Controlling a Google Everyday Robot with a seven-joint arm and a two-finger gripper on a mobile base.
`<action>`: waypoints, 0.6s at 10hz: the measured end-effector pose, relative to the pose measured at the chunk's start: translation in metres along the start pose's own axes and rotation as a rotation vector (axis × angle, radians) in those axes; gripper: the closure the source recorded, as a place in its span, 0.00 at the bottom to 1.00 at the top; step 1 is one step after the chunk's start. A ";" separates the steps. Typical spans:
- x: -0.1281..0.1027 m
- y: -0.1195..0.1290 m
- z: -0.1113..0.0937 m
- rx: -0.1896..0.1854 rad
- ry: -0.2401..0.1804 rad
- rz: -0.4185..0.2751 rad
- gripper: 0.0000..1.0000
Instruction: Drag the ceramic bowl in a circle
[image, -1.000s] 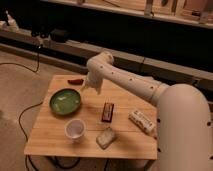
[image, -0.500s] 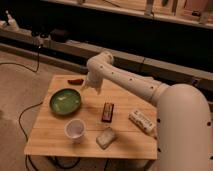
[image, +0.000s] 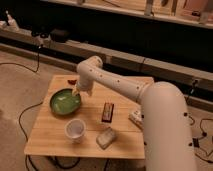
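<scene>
The ceramic bowl (image: 65, 102), wide, shallow and glossy green inside with a darker rim, sits on the left part of the wooden table (image: 55, 140). My white arm reaches from the right across the table. The gripper (image: 76, 92) is at the arm's end, right at the bowl's far right rim.
A small white cup (image: 75, 130) stands in front of the bowl. A dark rectangular bar (image: 107, 111) lies mid-table, a pale packet (image: 106, 137) near the front edge, another packet (image: 135, 118) at the right by my arm. A red object (image: 72, 81) lies behind the bowl. Cables run over the floor.
</scene>
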 end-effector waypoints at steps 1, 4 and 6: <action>0.001 -0.004 0.008 0.004 -0.009 -0.021 0.35; 0.001 0.002 0.036 -0.018 -0.039 -0.064 0.35; -0.004 0.012 0.053 -0.024 -0.065 -0.058 0.43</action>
